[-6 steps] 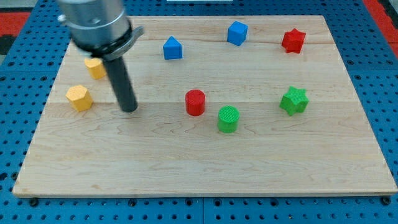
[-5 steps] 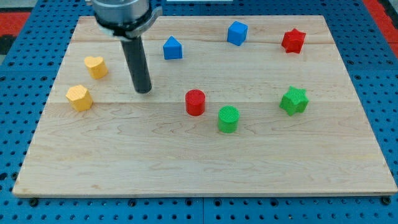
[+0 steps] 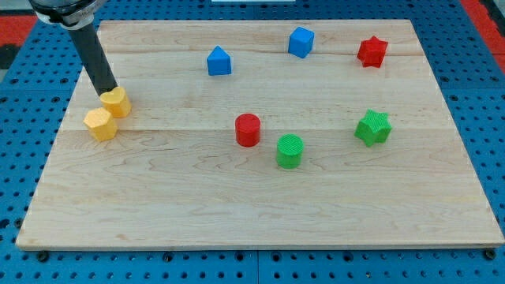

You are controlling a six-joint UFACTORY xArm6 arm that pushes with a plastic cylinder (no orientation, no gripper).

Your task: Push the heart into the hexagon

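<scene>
A yellow heart block (image 3: pixel 117 102) lies at the view's left on the wooden board (image 3: pixel 260 205), touching the yellow hexagon block (image 3: pixel 100 124) just below and left of it. My tip (image 3: pixel 106 91) stands against the heart's upper left side. The dark rod rises from there to the view's top left corner.
A blue triangular block (image 3: pixel 219 61), a blue cube (image 3: pixel 301 42) and a red star (image 3: pixel 372 51) lie along the view's top. A red cylinder (image 3: pixel 248 129), a green cylinder (image 3: pixel 289 150) and a green star (image 3: pixel 372 127) lie right of the middle.
My tip swung from the board's left-middle up and round to the heart's upper left. The heart slid down and left until it met the hexagon.
</scene>
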